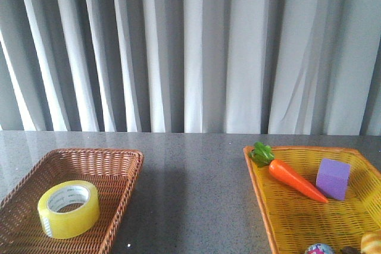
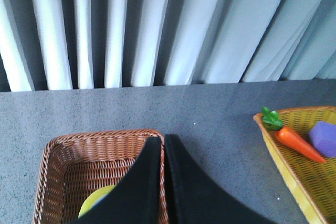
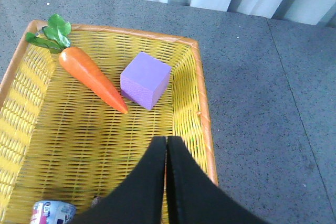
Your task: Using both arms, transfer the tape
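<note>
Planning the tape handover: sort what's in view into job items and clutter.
Job:
round yellow translucent tape roll
brown wicker basket holding it
left tool, shut
right tool, shut

Lying about:
orange plastic carrot
purple foam cube
yellow woven basket

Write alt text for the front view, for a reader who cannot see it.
A roll of yellow tape lies flat in a brown basket at left; a yellow basket at right holds a carrot and a purple cube. Grey curtains hang behind the table; no arms show.
</note>
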Action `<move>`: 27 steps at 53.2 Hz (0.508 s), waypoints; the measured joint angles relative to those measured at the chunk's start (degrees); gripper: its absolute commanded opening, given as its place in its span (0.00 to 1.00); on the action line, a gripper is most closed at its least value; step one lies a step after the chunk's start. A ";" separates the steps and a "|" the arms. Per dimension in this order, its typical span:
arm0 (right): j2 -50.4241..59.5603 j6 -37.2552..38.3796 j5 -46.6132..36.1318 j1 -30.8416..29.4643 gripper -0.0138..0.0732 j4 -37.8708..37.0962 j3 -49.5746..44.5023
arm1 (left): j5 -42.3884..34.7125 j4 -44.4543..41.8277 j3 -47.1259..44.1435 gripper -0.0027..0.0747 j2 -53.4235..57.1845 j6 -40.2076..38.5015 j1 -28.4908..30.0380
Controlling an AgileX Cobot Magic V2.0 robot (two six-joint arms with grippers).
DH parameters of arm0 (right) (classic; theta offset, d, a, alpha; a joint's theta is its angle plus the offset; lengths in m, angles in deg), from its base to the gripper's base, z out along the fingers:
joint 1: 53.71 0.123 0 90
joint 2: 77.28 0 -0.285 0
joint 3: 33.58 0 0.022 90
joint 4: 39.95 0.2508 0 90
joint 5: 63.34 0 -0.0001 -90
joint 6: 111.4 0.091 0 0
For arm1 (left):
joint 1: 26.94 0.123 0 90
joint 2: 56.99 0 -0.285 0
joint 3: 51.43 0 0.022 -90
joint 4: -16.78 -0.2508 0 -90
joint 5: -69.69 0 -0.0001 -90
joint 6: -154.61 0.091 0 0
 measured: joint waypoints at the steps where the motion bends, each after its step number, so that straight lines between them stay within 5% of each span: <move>1: 0.00 0.00 0.00 0.00 0.15 0.00 0.00 | 0.00 0.15 0.08 0.03 0.59 -0.16 0.00; 27: 0.00 0.00 0.00 -0.11 0.15 0.00 0.00 | 0.21 0.77 0.25 0.03 6.24 -0.57 0.00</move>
